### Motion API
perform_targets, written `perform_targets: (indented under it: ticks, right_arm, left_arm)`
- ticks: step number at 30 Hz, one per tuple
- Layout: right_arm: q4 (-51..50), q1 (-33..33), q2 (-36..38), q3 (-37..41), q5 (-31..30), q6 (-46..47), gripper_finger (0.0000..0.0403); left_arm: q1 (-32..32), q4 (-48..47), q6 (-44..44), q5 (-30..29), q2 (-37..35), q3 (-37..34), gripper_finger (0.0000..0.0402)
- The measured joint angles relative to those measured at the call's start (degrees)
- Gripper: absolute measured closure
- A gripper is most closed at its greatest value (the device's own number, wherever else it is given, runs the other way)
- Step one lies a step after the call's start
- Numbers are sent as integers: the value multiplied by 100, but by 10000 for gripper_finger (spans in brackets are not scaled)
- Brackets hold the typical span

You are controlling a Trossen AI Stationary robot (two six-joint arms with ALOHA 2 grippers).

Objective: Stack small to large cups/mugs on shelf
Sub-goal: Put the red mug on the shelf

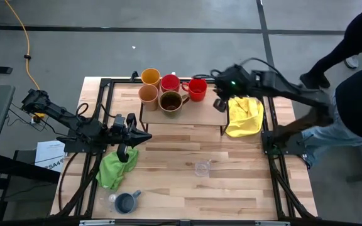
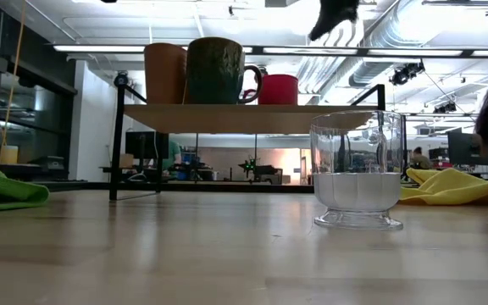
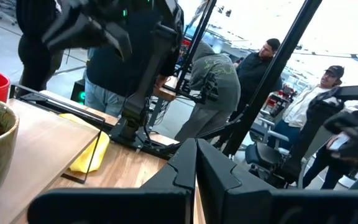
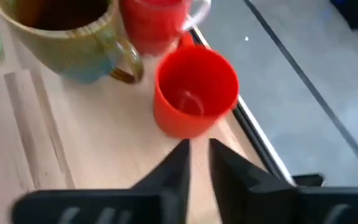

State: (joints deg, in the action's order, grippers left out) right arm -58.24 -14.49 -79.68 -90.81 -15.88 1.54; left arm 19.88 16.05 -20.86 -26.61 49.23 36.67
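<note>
Red mug (image 4: 195, 93) upright on shelf (image 1: 206, 113); right gripper (image 4: 197, 149) fingers nearly together beside it, holding nothing; left gripper (image 1: 144, 136) closed.

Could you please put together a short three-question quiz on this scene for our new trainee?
1. True or false: the clear glass stands on the shelf.
2. How many cups and mugs are on the shelf? A) three B) five C) seven
3. Fill in: the left gripper hovers by the ____ cloth.

Key
1. False; it stands on the table, in front of the shelf.
2. B: the yellow cup, tan cup, brown mug and two red mugs.
3. Green.
</note>
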Motion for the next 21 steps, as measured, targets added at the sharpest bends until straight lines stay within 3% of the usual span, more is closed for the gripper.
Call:
perform_targets:
  ticks: [3,9,12,21]
  right_arm:
    - [960,-120,693,1212,-25,422,394]
    - [2784,-357,1054,2774,-62,1491,399]
    - [3434,-440,919,3167,-59,1886,399]
    - [3668,-504,425,3372,-61,2354,402]
  left_arm:
    - [2,2,0,0,0,0,402]
    - [0,4,0,0,0,0,402]
    - [2,9,0,0,0,0,402]
    - [1,42,0,-134,0,2,402]
